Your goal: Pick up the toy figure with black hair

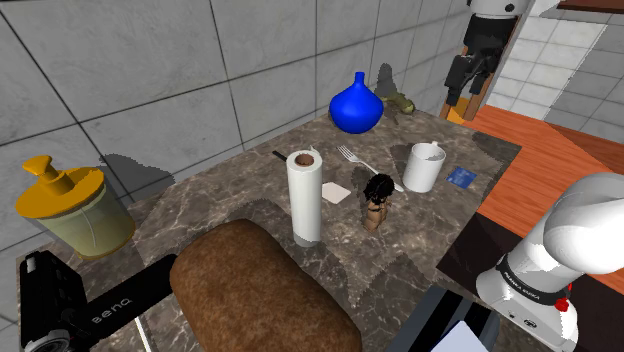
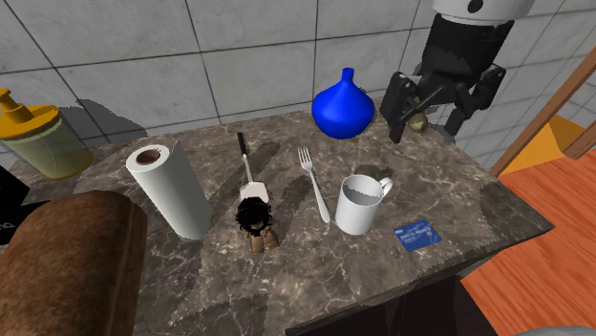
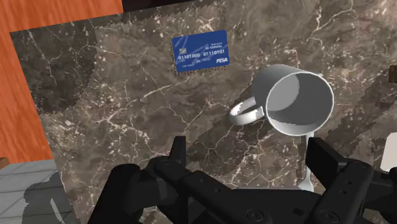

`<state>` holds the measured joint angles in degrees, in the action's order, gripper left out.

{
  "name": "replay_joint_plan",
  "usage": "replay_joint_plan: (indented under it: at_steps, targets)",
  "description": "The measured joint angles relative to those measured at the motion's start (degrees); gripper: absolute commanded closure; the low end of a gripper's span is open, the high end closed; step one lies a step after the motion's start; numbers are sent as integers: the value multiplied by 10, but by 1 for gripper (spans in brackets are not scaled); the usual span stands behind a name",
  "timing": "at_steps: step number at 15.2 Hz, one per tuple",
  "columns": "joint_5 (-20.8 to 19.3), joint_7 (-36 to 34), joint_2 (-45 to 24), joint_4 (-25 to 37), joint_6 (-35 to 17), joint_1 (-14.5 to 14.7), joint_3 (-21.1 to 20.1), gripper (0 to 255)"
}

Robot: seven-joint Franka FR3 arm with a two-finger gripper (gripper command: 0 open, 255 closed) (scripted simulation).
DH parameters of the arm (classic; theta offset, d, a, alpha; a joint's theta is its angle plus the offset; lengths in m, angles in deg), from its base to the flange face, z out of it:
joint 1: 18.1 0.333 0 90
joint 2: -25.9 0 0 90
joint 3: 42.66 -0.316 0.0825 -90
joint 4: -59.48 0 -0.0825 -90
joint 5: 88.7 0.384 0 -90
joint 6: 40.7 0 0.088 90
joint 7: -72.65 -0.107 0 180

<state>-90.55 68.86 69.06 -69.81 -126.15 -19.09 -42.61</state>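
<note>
Shoulder view, nearest the camera: brown loaf on the dark marble counter, black BenQ device beside it.

Next back: paper towel roll, upright.

Just beside the roll, toward the shoulder view's right: toy figure with black hair. It stands upright and free on the counter, between the roll and the white mug, touching neither. Fork lies behind it, blue card past the mug.

Far edge, by the tiled wall: blue vase.

Beyond that, high above the counter's far corner: gripper, well apart from the figure. Fingers spread wide, nothing between them. Wrist view looks down on mug and card, so the hand is not lined up over the figure.

Progress, as judged: nothing of the pick is done. Figure untouched. Left to do: bring the hand across past the mug to sit over the figure, descend, close on it, lift. Mug and roll flank the figure closely; approach likely needs care.
</note>
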Motion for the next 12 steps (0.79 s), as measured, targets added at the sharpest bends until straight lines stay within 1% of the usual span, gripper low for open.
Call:
replay_joint_plan:
  at_steps: [1, 4, 12]
  targets:
    - [0, 0, 0, 0, 0, 0, 0, 0]
    - [17, -22, 8, -16, -13, 9, -21, 0]
    - [90, -118, 11, -44, -62, 49, -118, 0]
